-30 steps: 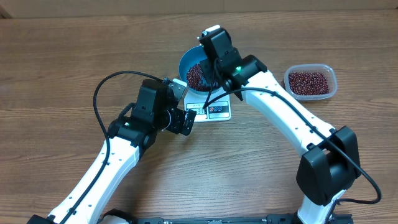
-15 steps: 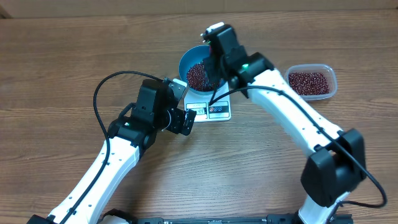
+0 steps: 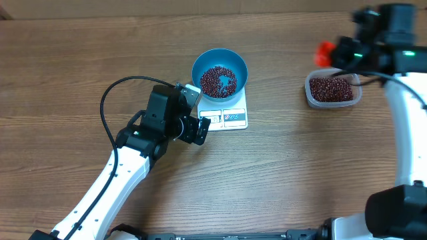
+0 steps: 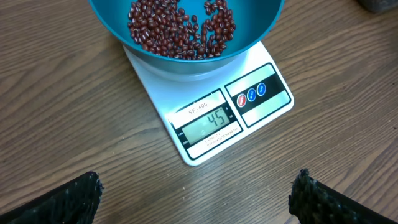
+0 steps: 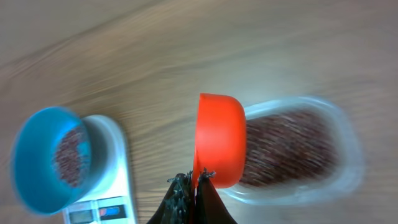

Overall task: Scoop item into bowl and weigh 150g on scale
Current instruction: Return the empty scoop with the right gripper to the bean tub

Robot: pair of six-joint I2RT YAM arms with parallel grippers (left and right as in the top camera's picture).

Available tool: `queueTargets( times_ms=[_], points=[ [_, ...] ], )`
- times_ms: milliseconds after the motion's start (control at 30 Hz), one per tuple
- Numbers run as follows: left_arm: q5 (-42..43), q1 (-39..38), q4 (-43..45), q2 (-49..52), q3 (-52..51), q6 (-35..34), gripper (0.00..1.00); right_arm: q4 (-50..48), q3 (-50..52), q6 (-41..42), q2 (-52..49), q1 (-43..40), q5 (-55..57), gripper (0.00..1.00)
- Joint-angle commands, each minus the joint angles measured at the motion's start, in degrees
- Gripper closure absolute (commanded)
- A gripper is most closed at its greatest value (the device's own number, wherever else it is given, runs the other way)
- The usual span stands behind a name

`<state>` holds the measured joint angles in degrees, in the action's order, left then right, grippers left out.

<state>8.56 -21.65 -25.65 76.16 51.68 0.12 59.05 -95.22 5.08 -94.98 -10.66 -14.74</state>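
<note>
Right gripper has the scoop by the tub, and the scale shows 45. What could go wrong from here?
1. The right gripper holds the scoop by one end only. A full load of beans carried across to the bowl may spill.
2. The bowl overhangs the scale. A knock while tipping could shift it and upset the display.
3. The left gripper, open beside the scale, could touch it and skew the weight.

White arm links point(image 3: 110, 183), black joint housings point(image 3: 160, 110), looped black cable point(image 3: 102, 107) — textured black tool fingertips point(image 4: 68, 199).
</note>
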Motion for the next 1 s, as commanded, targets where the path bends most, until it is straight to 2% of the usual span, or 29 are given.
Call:
queueTargets(
  times_ms=[0, 100, 167, 700, 967],
  points=[
    [-0.2, 0.3, 0.2, -1.3, -0.5, -0.5, 0.0, 0.7, 1.5, -1.6, 0.7, -6.1, -1.9, 0.96],
    [-0.2, 0.3, 0.2, -1.3, -0.5, -0.5, 0.0, -0.3, 4.2, -2.4, -0.4, -9.7, -1.1, 0.96],
    [-0.1, 0.3, 0.2, -1.3, -0.5, -0.5, 0.0, -1.7, 6.2, -2.4, -1.7, -10.1, 4.7, 0.96],
    [-0.2, 0.3, 0.2, -1.3, -0.5, -0.5, 0.0, -4.0, 6.9, -2.2, -12.7, 1.4, 30.3, 0.96],
    [-0.2, 0.3, 0.2, -1.3, -0.5, -0.5, 0.0, -3.8, 6.9, -2.3, -17.2, 2.1, 29.9, 0.96]
  ],
)
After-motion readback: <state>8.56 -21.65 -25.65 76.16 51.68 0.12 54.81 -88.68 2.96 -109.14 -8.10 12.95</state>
